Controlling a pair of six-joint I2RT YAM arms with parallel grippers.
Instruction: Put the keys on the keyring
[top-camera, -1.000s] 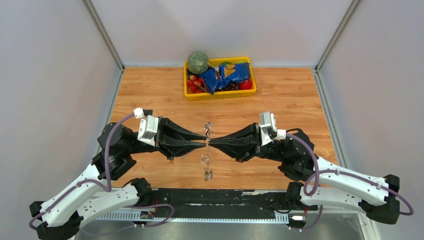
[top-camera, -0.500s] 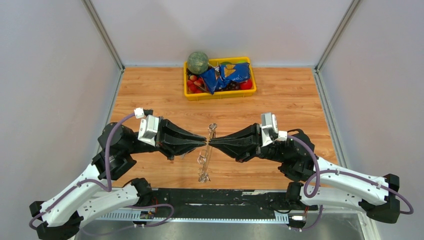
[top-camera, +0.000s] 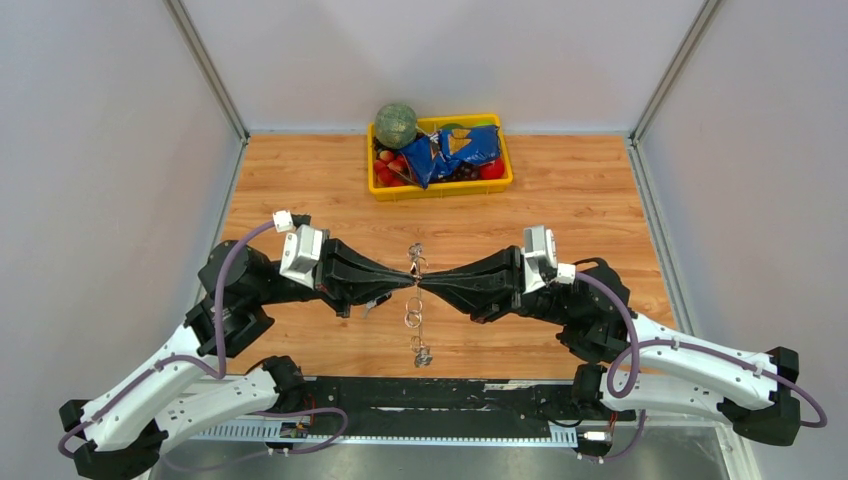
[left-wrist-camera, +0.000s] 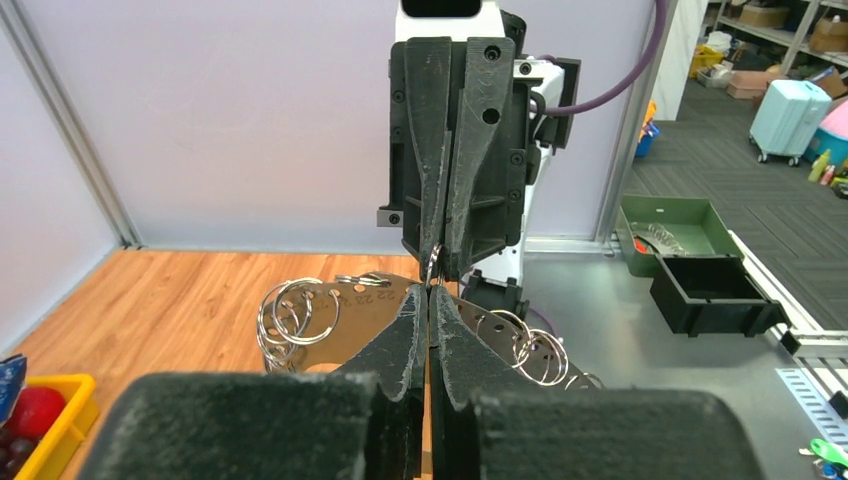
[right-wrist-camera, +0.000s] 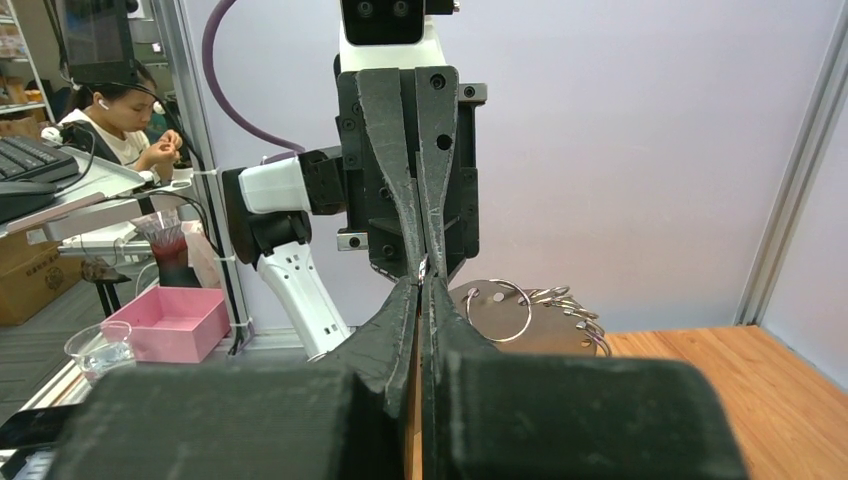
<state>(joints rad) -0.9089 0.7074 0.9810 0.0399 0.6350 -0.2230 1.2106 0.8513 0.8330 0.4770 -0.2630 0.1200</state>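
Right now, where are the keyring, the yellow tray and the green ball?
keyring (top-camera: 413, 318): top view, one of its lower rings.
yellow tray (top-camera: 440, 189): top view, its near rim.
green ball (top-camera: 396, 123): top view, its middle.

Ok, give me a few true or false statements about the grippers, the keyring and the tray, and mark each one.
1. The tray holds a green ball and a blue bag. True.
2. The keyring lies in the tray. False: it hangs between the left gripper and the right gripper, apart from the tray.
3. Both grippers are shut on the keyring. True.
4. The grippers' tips are far apart. False: they nearly touch.
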